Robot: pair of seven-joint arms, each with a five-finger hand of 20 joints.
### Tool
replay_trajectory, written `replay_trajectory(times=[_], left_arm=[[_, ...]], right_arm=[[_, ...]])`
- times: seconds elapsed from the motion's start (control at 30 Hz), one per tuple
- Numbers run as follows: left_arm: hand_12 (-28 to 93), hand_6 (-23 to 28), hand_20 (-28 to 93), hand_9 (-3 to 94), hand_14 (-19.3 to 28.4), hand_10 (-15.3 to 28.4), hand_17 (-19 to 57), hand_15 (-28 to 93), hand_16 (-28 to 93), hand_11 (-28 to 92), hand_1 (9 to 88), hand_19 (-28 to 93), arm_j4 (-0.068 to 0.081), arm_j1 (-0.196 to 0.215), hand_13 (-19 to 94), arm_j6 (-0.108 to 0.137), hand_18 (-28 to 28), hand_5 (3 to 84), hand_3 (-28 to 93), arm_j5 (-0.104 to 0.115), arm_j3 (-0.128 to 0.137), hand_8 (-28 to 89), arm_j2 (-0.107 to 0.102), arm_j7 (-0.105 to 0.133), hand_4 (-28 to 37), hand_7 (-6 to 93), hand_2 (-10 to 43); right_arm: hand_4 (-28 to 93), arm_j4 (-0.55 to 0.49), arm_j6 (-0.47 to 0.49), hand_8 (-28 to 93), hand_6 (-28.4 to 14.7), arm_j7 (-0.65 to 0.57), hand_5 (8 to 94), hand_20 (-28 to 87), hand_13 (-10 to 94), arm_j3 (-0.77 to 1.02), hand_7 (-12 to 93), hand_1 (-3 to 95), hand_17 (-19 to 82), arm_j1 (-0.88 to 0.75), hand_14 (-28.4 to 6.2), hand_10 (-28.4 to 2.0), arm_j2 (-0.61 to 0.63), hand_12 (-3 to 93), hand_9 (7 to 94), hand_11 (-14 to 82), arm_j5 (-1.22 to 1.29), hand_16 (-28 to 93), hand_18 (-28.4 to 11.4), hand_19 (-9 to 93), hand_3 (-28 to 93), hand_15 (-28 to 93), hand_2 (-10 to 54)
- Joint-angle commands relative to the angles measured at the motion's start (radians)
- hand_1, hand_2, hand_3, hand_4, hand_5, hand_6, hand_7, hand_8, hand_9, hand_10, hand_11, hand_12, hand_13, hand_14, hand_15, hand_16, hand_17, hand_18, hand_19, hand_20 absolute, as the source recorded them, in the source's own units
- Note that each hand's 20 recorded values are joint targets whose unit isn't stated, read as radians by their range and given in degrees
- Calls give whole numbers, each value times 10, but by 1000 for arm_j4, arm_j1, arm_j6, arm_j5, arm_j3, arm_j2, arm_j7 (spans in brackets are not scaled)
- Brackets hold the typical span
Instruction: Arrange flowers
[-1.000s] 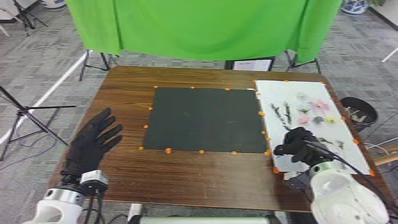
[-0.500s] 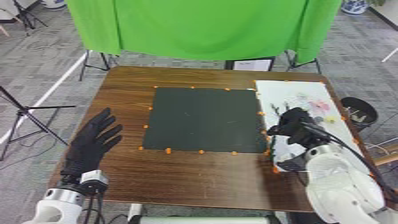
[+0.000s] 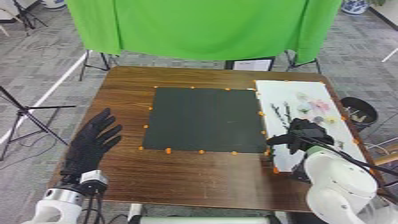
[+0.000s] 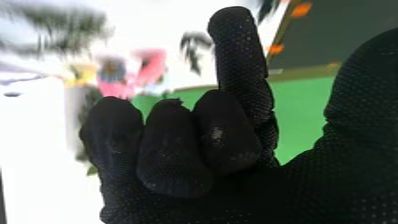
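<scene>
In the head view, my right hand (image 3: 306,134) is over the near half of the white sheet (image 3: 289,89), just short of the flowers. Dark thin twigs (image 3: 287,112) lie beyond it, with a pink flower (image 3: 321,105) and a yellow flower (image 3: 331,120) to their right. To the left lies the dark mat (image 3: 204,120). My left hand (image 3: 87,145) stays at the table's left edge, fingers straight. The right wrist view has my right hand (image 4: 222,160) with one finger straight, the others bent, thumb apart, holding nothing; past it are pink petals (image 4: 151,67) and a dark sprig (image 4: 195,47).
Orange markers line the mat and sheet on the brown table (image 3: 213,175). A green cloth (image 3: 195,30) hangs beyond the far edge. A black bin (image 3: 359,109) stands at the right side of the table.
My right hand first went forward over the sheet, then came back slightly and to the right, uncovering more of the twigs and flowers. The left hand has stayed still.
</scene>
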State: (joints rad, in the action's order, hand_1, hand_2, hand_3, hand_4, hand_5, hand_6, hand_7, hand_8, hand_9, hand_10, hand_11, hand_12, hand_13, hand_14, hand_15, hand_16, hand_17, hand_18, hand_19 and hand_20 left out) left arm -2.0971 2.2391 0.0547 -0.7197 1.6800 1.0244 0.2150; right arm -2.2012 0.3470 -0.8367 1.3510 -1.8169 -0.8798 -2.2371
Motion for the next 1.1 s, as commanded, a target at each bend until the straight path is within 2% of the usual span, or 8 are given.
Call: replay_trajectory(times=[0.03, 0.23, 0.37, 0.67, 0.8, 0.9, 1.0, 1.1], left_arm=[[198, 32, 89, 197, 151, 106, -111, 258, 28, 189, 252, 390, -2, 6, 166, -3, 240, 253, 676, -4, 2, -105, 2, -10, -281, 204, -78], [199, 33, 89, 197, 151, 107, -112, 258, 28, 190, 252, 391, 2, -1, 165, -6, 240, 253, 677, -5, -3, -105, -5, -9, -281, 204, -78], [199, 33, 89, 197, 152, 107, -112, 258, 28, 190, 253, 390, 7, -8, 166, -8, 240, 253, 676, -3, -7, -104, -6, -14, -282, 203, -78], [198, 32, 89, 197, 151, 106, -112, 258, 28, 188, 253, 390, 7, -12, 166, -11, 240, 253, 675, -3, -9, -105, -9, -22, -282, 204, -77], [198, 32, 89, 197, 151, 107, -112, 258, 28, 189, 253, 390, 6, -12, 166, -16, 240, 253, 674, -1, -11, -104, -8, -21, -282, 204, -75], [198, 33, 89, 197, 152, 107, -112, 257, 28, 189, 252, 390, 6, -12, 165, -12, 240, 253, 674, -3, -11, -105, -8, -21, -281, 204, -73], [198, 32, 89, 197, 151, 107, -112, 257, 28, 189, 252, 390, 6, -10, 166, -10, 240, 253, 674, -1, -10, -105, -7, -22, -281, 203, -72], [198, 33, 89, 197, 151, 107, -112, 257, 28, 189, 252, 391, 4, -7, 166, -7, 241, 254, 673, 1, -9, -103, -6, -21, -281, 202, -72]], right_arm=[[-283, -13, 51, -88, -19, 5, 769, 729, 815, -47, 384, 159, 495, -34, -76, -69, -13, 623, 845, 668, 7, 404, -230, 932, 658, 841, -95], [-283, 26, 63, -85, -18, 11, 769, 729, 813, -91, 381, 160, 494, -32, -78, -70, -8, 617, 842, 667, -37, 404, -231, 932, 688, 838, -95], [-282, 80, -24, -86, -11, 40, 765, 725, 815, -138, 391, 212, 495, -24, -75, -68, 0, 611, 845, 670, -105, 400, -229, 932, 715, 837, -95], [-283, 141, -12, -97, -6, 23, 771, 724, 823, -195, 399, 223, 503, 29, -71, -63, -5, 611, 854, 671, -135, 397, -229, 932, 751, 838, -95], [-282, 161, -19, -97, -1, 30, 772, 723, 825, -218, 404, 279, 503, 41, -68, -61, -11, 607, 856, 673, -148, 397, -227, 932, 785, 837, -95], [-282, 161, -26, 136, 7, 52, 776, 719, 830, -216, 387, 382, 506, 36, -64, -57, -11, 595, 863, 678, -149, 395, -225, 932, 752, 835, -95], [-282, 151, 6, 170, 12, 68, 788, 719, 835, -199, 399, 460, 509, 24, -62, -56, -12, 591, 872, 677, -124, 397, -223, 932, 766, 833, -95], [-272, 136, -13, 200, -3, 85, 776, 717, 833, -172, 429, 456, 507, 6, -63, -54, -11, 590, 872, 678, -66, 403, -221, 932, 831, 832, -95]])
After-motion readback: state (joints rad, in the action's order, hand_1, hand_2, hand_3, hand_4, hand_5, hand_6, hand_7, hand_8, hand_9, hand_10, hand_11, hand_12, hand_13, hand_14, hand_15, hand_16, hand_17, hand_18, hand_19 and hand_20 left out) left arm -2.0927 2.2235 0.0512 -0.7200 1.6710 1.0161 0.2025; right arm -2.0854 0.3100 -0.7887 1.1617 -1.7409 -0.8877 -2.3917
